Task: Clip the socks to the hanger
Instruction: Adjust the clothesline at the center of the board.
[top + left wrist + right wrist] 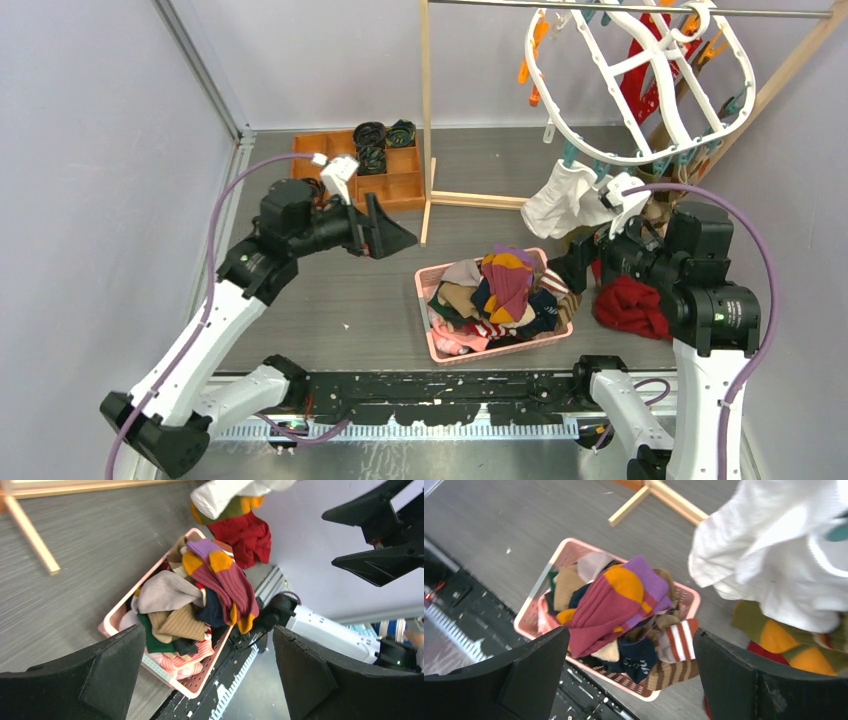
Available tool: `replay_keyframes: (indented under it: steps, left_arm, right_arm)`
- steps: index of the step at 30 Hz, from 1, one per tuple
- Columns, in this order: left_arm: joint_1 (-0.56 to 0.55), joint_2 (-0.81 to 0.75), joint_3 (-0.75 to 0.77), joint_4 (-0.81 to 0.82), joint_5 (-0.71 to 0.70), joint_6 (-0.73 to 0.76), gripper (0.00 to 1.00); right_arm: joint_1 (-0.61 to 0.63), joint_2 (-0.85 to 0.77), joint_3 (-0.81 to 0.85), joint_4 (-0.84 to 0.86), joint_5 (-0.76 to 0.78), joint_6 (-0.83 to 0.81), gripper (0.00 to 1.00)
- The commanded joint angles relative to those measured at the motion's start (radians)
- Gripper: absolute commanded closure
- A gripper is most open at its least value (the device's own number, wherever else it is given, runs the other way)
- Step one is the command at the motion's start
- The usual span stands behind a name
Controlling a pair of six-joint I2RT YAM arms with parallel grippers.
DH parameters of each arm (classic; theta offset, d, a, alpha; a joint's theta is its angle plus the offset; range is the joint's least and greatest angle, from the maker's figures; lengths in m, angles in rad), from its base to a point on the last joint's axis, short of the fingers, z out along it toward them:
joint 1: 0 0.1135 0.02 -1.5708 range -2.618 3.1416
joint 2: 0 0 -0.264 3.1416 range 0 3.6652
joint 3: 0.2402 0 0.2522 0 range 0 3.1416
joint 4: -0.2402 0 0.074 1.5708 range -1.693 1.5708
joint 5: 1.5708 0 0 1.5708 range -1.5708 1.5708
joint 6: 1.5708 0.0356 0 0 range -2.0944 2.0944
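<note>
Evidently early: left gripper [392,232] and right gripper [572,268] both stand open, empty; socks [500,295] lie heaped in pink basket [425,290], near centre; hanger [529,65], far right, carries several socks; clipping largely undone.

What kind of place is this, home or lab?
Likely a lab test cell staged for laundry: plain grey walls boxing in the table, a pink basket of socks, a white clip hanger on a wooden rack.
</note>
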Motion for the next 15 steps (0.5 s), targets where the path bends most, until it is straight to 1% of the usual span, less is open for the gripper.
replay_keyframes:
  steps: [1,4,8,12,15]
  left_arm:
    - [-0.113,0.066,-0.032,0.221,-0.023,0.041,0.02]
    - [-0.201,0.132,-0.043,0.284,-0.029,0.079,0.03]
    - [-0.304,0.214,-0.062,0.323,-0.067,0.15,0.07]
    - [-0.336,0.251,-0.133,0.482,-0.066,0.126,0.1]
    - [-0.336,0.257,-0.185,0.629,-0.071,0.111,0.11]
  right_arm:
    - [-0.003,-0.025,-0.051,-0.042,-0.217,-0.132,0.0]
    - [-0.003,-0.035,-0.104,-0.061,-0.298,-0.195,0.0]
    - [-0.003,-0.008,-0.154,-0.073,-0.294,-0.257,0.0]
    - [-0.003,0.022,-0.165,-0.071,-0.29,-0.3,0.0]
    - [-0.003,0.021,-0.169,-0.022,-0.312,-0.284,0.0]
